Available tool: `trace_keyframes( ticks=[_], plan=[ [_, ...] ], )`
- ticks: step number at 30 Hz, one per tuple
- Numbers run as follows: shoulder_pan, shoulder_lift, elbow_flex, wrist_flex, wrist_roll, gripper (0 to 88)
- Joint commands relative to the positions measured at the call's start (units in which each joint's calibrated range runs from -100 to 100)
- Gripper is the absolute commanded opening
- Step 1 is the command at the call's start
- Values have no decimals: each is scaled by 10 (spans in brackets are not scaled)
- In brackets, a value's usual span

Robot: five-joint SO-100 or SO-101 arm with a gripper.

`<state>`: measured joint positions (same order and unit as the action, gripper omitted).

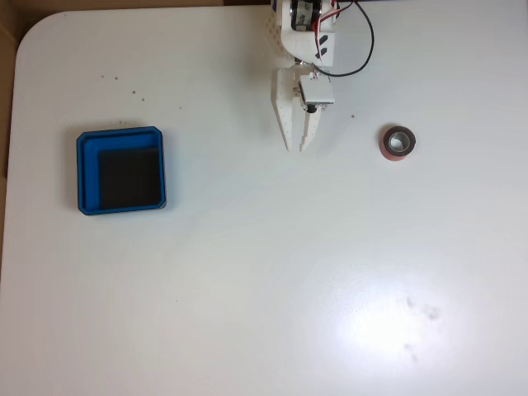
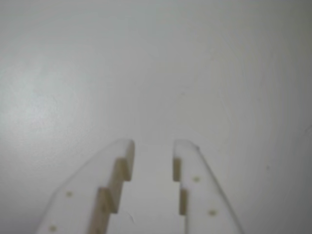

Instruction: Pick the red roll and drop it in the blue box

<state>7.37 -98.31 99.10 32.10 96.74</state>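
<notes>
One white 3D-printed arm [image 1: 307,33] reaches in from the top edge of the fixed view, with red and black wires looping off it, and its white two-finger gripper [image 1: 294,148] points down the frame over the glossy white table [image 1: 247,289]. From up here the tips look nearly closed, nothing between them. The small red ring of tape with a silvery core [image 1: 398,143] lies flat on the table well off to the right of the gripper, not touching it. The shallow bright-blue square tray with a black floor [image 1: 121,170] sits far to the left, about level with the roll.

Wrist view is a bit blurry, but it shows the gripper [image 2: 153,144] better: the jaws are slightly spread with a narrow gap, holding nothing, just bare white tabletop past the stepped fingertips [image 2: 124,148].
</notes>
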Motion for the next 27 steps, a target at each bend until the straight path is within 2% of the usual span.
trace_keyframes(
  ticks=[1, 16, 19, 27],
  plan=[
    [-2, -4, 9, -1, 1, 15],
    [-12, -4, 9, -1, 1, 15],
    [-67, -4, 9, -1, 1, 15],
    [-305, -4, 9, -1, 1, 15]
  ],
)
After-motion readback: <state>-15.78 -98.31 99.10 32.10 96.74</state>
